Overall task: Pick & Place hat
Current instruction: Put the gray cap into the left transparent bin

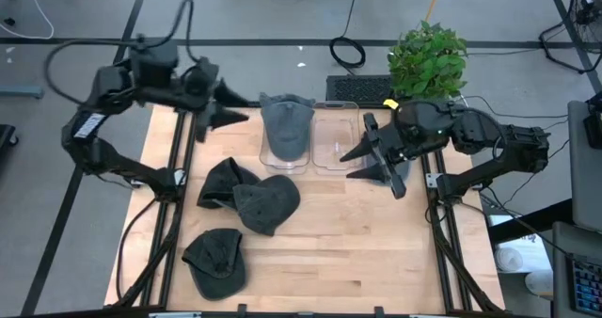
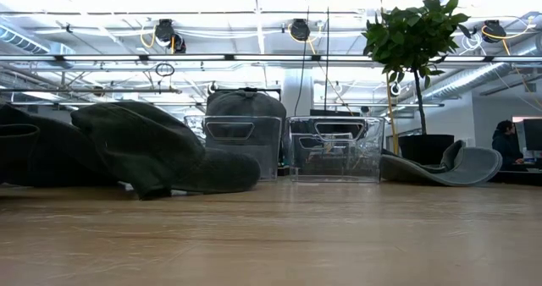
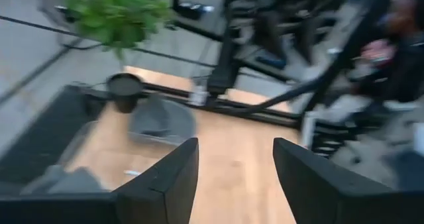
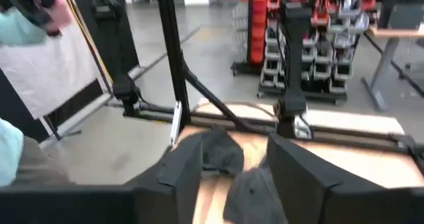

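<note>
A grey hat [image 1: 286, 122] sticks up out of the left of two clear bins [image 1: 282, 156] at the table's far side; it also shows in the low view [image 2: 246, 104]. Three more dark grey hats lie on the wood: two overlapping at mid-left [image 1: 221, 182] [image 1: 268, 203], one near the front left [image 1: 214, 260]. Another grey hat [image 1: 403, 172] lies at the right, below my right arm, and shows in the low view [image 2: 461, 167]. My left gripper [image 1: 240, 109] is open and empty, raised left of the bins. My right gripper [image 1: 348, 166] is open and empty, raised by the right bin [image 1: 334, 144].
A potted plant [image 1: 428, 59] stands at the far right behind the bins. Bare wood [image 1: 357, 252] lies at the table's front right. A person's sleeve [image 4: 20, 32] shows in the room beyond the table. Frame rails [image 1: 451, 252] run along both sides.
</note>
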`<state>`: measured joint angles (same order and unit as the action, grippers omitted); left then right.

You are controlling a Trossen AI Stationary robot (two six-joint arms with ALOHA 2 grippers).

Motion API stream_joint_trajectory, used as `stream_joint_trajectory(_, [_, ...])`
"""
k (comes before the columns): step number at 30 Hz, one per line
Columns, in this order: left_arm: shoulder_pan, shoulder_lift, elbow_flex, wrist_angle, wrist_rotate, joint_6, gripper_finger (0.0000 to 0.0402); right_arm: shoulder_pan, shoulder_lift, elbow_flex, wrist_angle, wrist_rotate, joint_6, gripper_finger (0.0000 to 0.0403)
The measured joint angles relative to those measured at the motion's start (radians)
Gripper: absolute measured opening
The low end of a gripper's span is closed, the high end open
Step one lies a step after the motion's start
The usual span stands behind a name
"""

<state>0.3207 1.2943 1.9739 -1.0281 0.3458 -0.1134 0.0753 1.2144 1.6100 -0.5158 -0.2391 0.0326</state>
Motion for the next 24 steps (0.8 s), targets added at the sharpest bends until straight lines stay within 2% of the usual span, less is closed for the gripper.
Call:
stream_joint_trajectory(3, [-0.029, -0.038, 0.0, -0.001, 0.024, -0.043, 0.0196, 0.026, 0.0, 0.0, 0.002, -0.013, 0.004, 0.0201])
stream_joint_trajectory(7, [-0.062, -0.09, 0.0, -0.015, 0.039, -0.092, 0.0191, 0.057, 0.01, 0.0, 0.1, -0.108, 0.076, 0.0229])
stream_joint_trajectory(12, [-0.104, -0.133, 0.0, -0.047, 0.039, -0.132, 0.0195, 0.07, 0.018, 0.001, 0.245, -0.065, 0.158, 0.0244])
stream_joint_trajectory(16, [-0.127, -0.159, 0.0, -0.081, 0.039, -0.141, 0.0197, 0.083, 0.017, 0.001, 0.142, 0.057, 0.148, 0.0256])
stream_joint_trajectory(21, [-0.156, -0.172, 0.0, -0.141, 0.039, -0.152, 0.0187, 0.115, -0.001, 0.001, -0.166, 0.344, 0.131, 0.029])
stream_joint_trajectory(24, [-0.172, -0.172, 0.0, -0.162, 0.038, -0.152, 0.018, 0.135, -0.003, 0.001, -0.3, 0.443, 0.132, 0.031])
